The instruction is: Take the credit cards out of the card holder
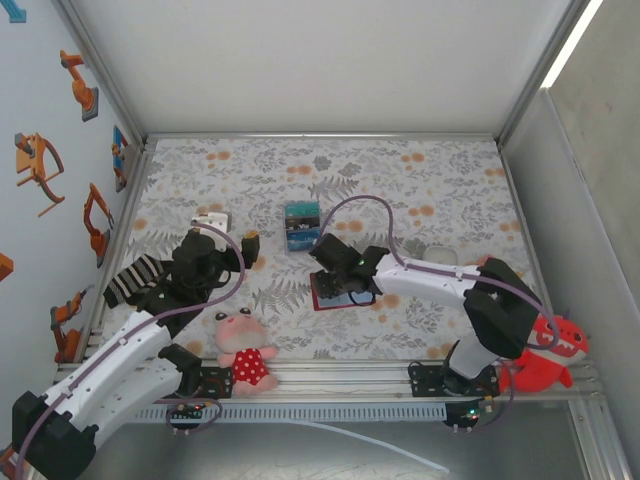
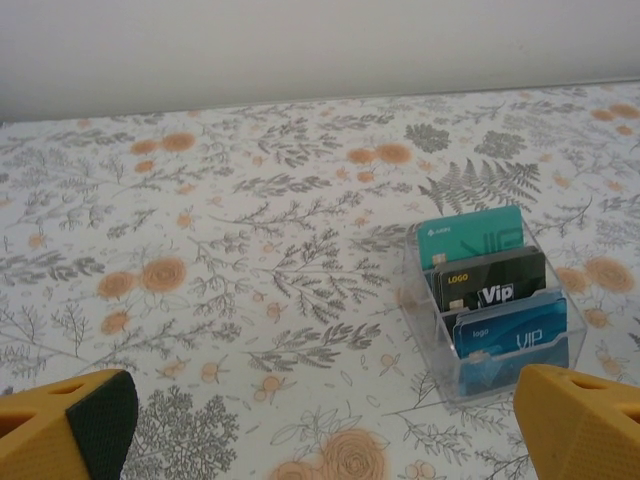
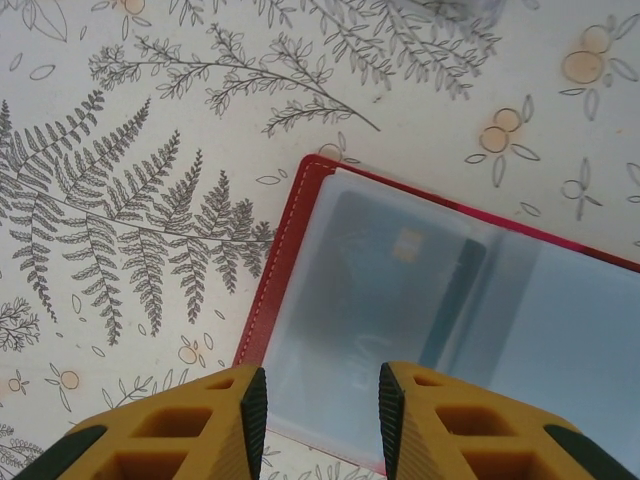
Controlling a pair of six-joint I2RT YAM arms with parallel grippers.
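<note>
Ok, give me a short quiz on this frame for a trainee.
1. True or false: the wallet lies open.
2. How many cards stand in the clear box?
3. Which gripper is over the wallet? A left, B right.
Key: 1 true; 2 three; 3 B, the right gripper.
</note>
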